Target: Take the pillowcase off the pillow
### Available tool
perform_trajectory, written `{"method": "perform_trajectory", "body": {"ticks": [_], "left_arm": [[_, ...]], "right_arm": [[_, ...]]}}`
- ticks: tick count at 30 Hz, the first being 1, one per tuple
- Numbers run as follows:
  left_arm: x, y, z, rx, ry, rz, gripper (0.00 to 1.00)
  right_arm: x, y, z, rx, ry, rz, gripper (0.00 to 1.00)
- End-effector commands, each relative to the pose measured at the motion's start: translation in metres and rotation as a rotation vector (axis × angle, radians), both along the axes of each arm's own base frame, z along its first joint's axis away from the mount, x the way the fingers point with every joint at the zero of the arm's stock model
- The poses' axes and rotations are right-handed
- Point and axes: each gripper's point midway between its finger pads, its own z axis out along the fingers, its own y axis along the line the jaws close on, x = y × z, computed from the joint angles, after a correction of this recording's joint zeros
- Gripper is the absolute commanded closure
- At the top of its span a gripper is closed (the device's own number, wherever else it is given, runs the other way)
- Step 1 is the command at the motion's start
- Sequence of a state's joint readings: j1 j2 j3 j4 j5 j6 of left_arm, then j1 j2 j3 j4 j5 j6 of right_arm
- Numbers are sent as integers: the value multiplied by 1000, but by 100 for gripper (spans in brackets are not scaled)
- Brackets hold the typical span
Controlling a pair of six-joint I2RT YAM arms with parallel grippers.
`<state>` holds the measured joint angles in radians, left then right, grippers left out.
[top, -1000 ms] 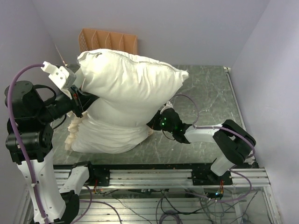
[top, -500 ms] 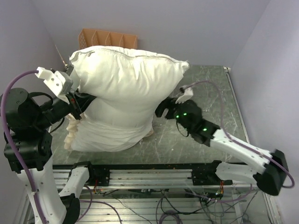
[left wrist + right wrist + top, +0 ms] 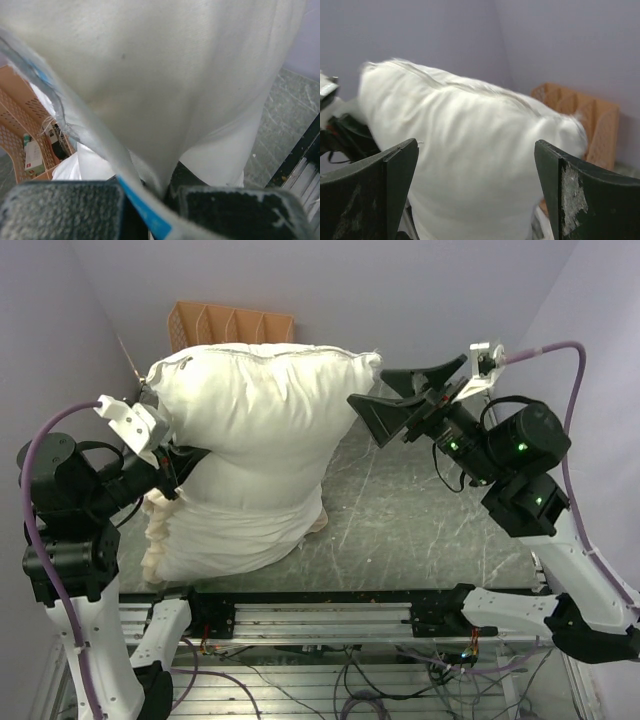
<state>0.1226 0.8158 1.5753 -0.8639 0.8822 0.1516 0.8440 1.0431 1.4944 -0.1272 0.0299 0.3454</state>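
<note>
Holding pillow (image 3: 265,410) up on end over desk (image 3: 430,520), lower part wrapped in pillowcase (image 3: 230,535).
Pinching white fabric at pillow's lower-left edge with left end effector (image 3: 172,465), pads clamped tight on it in the wrist view. Hovering right end effector (image 3: 405,398) in the air just off pillow's upper-right corner, fingers spread wide, touching nothing. Seeing pillowcase bunched cream around pillow's bottom and resting on desk, with frill (image 3: 155,530) spilling out at the left beside the left arm. Seeing orange divider rack (image 3: 230,328) behind pillow at the back wall. Cannot tell how far down pillow reaches inside pillowcase.
</note>
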Motion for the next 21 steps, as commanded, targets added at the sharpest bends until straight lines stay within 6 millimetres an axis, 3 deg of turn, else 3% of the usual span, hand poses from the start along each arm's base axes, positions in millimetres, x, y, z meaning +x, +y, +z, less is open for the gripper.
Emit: {"method": "perform_trajectory", "body": {"ticks": [1, 7, 14, 18, 21], "left_arm": [[2, -1, -6, 56, -55, -31, 93], [2, -6, -27, 51, 20, -88, 93], [6, -8, -42, 64, 68, -130, 93], [11, -7, -44, 64, 71, -128, 93], [9, -6, -46, 85, 67, -129, 93]], "right_arm": [[-19, 28, 19, -133, -141, 163, 0], [-16, 72, 24, -232, -219, 304, 0], [-36, 122, 26, -311, -337, 447, 0], [-50, 151, 12, -387, -369, 494, 0], [-48, 167, -19, -480, -352, 516, 0]]}}
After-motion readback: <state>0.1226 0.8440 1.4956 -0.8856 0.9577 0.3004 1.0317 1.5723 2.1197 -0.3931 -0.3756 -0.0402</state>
